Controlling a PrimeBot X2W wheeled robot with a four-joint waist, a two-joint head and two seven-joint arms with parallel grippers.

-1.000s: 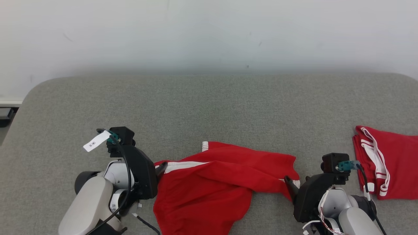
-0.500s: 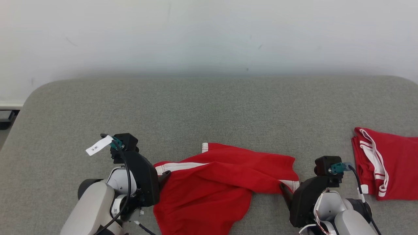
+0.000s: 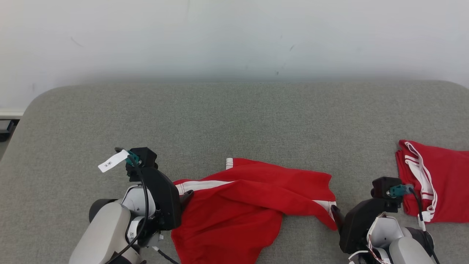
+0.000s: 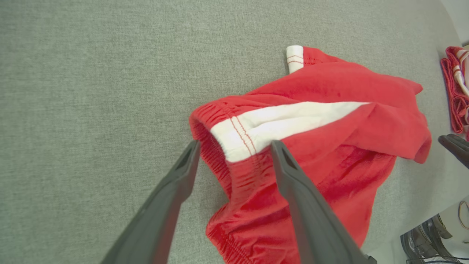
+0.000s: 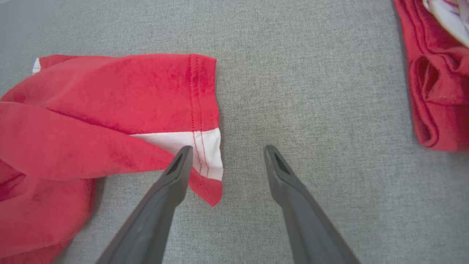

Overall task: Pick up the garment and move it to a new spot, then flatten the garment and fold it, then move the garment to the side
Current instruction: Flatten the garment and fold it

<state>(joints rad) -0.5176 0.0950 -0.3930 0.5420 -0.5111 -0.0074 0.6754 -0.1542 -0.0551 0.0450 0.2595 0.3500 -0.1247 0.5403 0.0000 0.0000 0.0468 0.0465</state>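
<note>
Pale grey forearms (image 3: pixel 106 234), black wrist housings (image 3: pixel 163 198), teal connectors (image 3: pixel 397 190), black cables (image 3: pixel 144 205), white labelled tag (image 3: pixel 113 160), dark tapered fingers (image 4: pixel 172 198).

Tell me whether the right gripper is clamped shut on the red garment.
No, the right gripper stands wide open, its two fingers spread apart by the red garment's hem.

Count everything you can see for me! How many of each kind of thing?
Red garments: 2 (crumpled shorts, folded garment)
Grippers: 2 (left gripper, right gripper)
White paper tag: 1
Total: 5
</note>
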